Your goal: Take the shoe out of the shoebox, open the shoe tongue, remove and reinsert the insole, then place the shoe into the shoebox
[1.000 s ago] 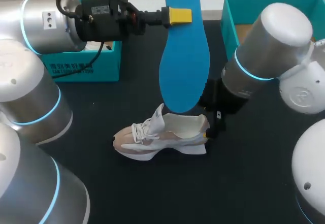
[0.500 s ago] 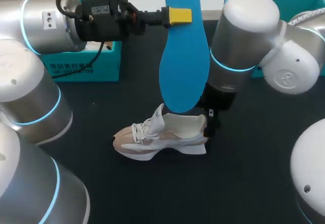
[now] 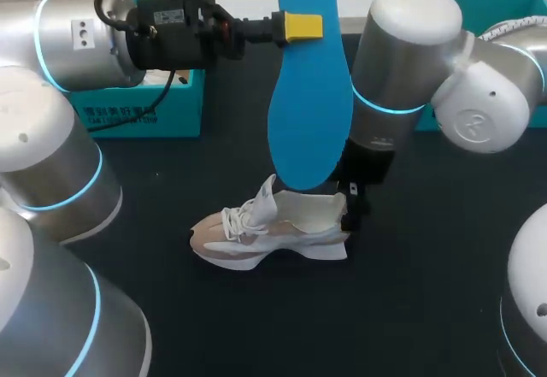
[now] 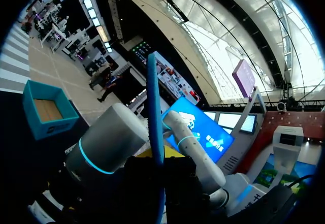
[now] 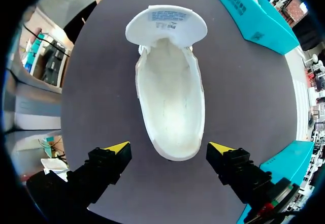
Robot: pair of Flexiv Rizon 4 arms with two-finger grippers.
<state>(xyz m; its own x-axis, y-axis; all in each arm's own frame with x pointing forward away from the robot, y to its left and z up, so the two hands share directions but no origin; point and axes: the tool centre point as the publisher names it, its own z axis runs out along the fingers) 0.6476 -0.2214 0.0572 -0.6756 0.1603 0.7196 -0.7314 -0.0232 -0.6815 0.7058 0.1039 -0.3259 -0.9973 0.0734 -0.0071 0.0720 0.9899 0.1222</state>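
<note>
A white and beige shoe (image 3: pixel 272 230) lies on the black table, toe toward the left, tongue pulled up. Above it hangs a blue insole (image 3: pixel 309 103), pinched near its upper end by my left gripper (image 3: pixel 301 26), which is shut on it. The left wrist view shows the insole (image 4: pixel 154 112) edge-on, rising between the fingers of the left gripper (image 4: pixel 156 158). My right gripper (image 3: pixel 350 210) sits low at the shoe's heel. In the right wrist view the right gripper (image 5: pixel 167 150) is open, its yellow tips on either side of the heel of the shoe (image 5: pixel 170 97), which is bare inside.
A teal shoebox (image 3: pixel 137 108) stands at the back left behind my left arm. A second teal box (image 3: pixel 389 31) is at the back right, partly hidden by my right arm. Both boxes, one (image 5: pixel 259 16) and the other (image 5: pixel 282 165), are to the right of the shoe in the right wrist view.
My right arm's upper links have swung left and toward the back, while its gripper stays by the heel. The left arm and the insole have not moved.
</note>
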